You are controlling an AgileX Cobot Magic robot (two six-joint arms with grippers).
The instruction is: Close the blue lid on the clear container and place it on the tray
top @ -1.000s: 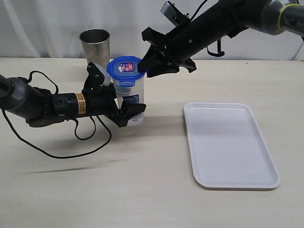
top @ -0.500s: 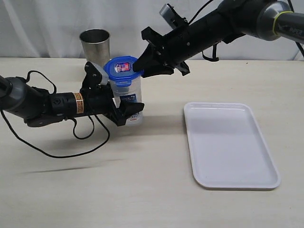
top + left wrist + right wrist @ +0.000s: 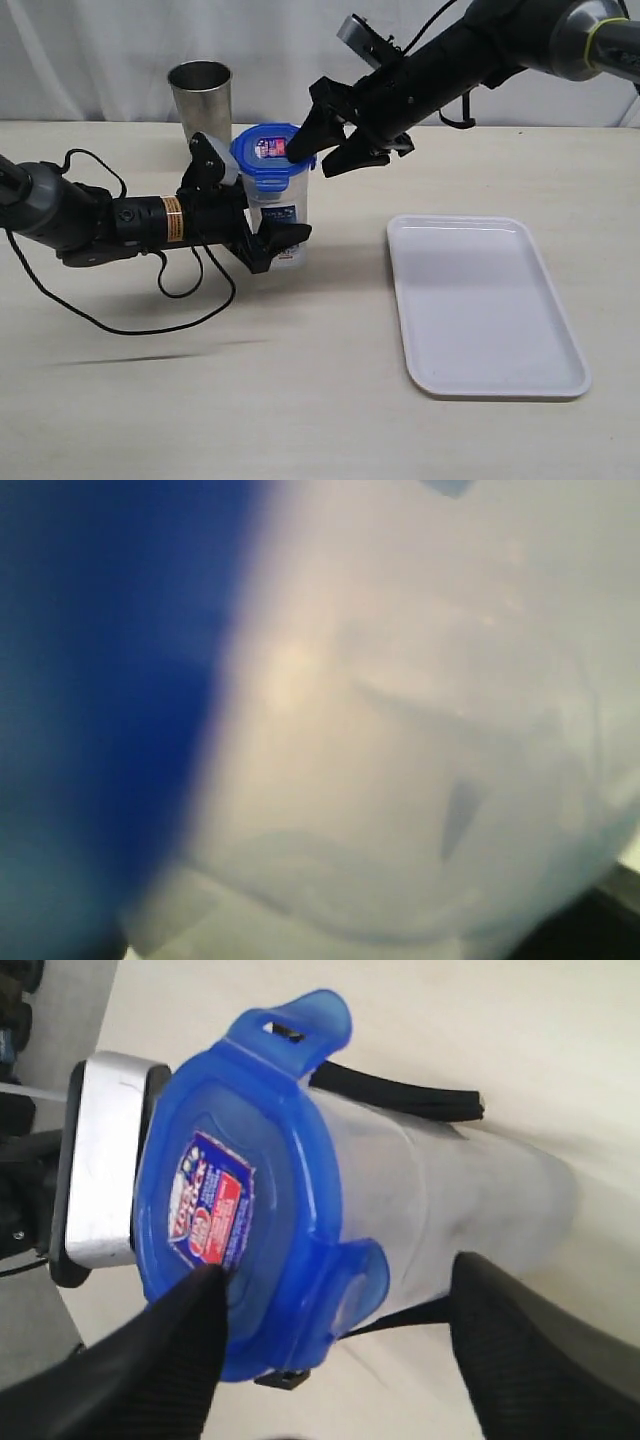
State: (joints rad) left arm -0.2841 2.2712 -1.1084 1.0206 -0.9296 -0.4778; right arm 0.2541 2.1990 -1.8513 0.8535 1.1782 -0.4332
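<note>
The left gripper [image 3: 255, 197] clamps the translucent cylindrical clear container [image 3: 285, 195]; the right gripper [image 3: 315, 158], jaws spread, touches the glossy round blue lid [image 3: 265, 150].

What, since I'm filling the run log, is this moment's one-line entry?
left gripper: shut on clear container | right gripper: open at blue lid | tray: empty

Lid [image 3: 272, 147] sitting on container [image 3: 281, 212], seemingly flat; container standing well left of tray [image 3: 480, 300], just front-right of cup [image 3: 200, 100].
</note>
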